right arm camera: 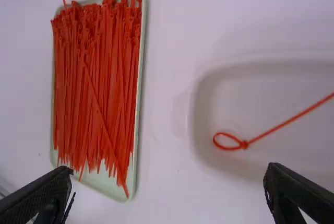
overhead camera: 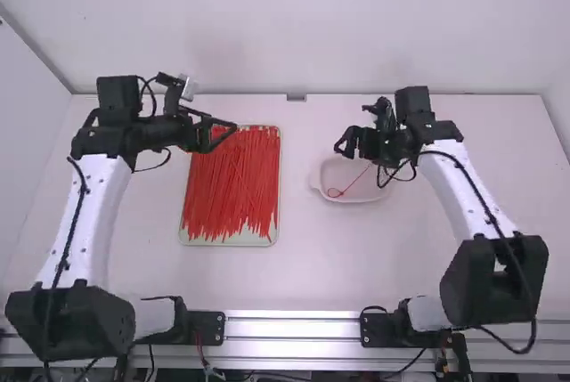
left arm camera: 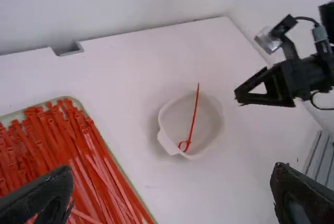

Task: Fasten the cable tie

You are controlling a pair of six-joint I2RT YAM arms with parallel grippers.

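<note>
"High view first: where is the fastened tie?"

"A thin red plastic cable tie (overhead camera: 343, 187) lies in the shallow white bowl with a small lip (overhead camera: 316, 184), right of the middle of the white table (overhead camera: 374, 257). It is closed into a small loop at the near end, and its straight tail slants across the bowl to the far rim."

"Is the right claw (overhead camera: 356, 143) holding it?"

"No. It hangs over the bowl's far edge with its fingers spread wide and nothing between them. In the right wrist view the tie (right arm camera: 271, 130) rests on the bowl's floor, with the bowl's wall (right arm camera: 194, 106) beside the loop."

"And the left claw (overhead camera: 218, 135)?"

"Also spread wide and holding nothing. It sits above the far end of the pale green rectangular tray (overhead camera: 230, 241), which carries a thick layer of loose red cable ties (overhead camera: 233, 177) lying lengthwise."

"What about the left wrist view?"

"The looped tie (left arm camera: 192, 117) is inside the bowl (left arm camera: 163, 125), the tail tip poking just past the rim. The right claw (left arm camera: 245, 94) is beside the bowl, apart from it. The tray's corner (left arm camera: 73, 98) and its ties (left arm camera: 62, 140) are close by."

"Tray and bowl touching?"

"No, there's bare table between them; the right wrist view shows the tray's edge (right arm camera: 140, 104) and ties (right arm camera: 96, 78) well clear of the bowl."
</note>
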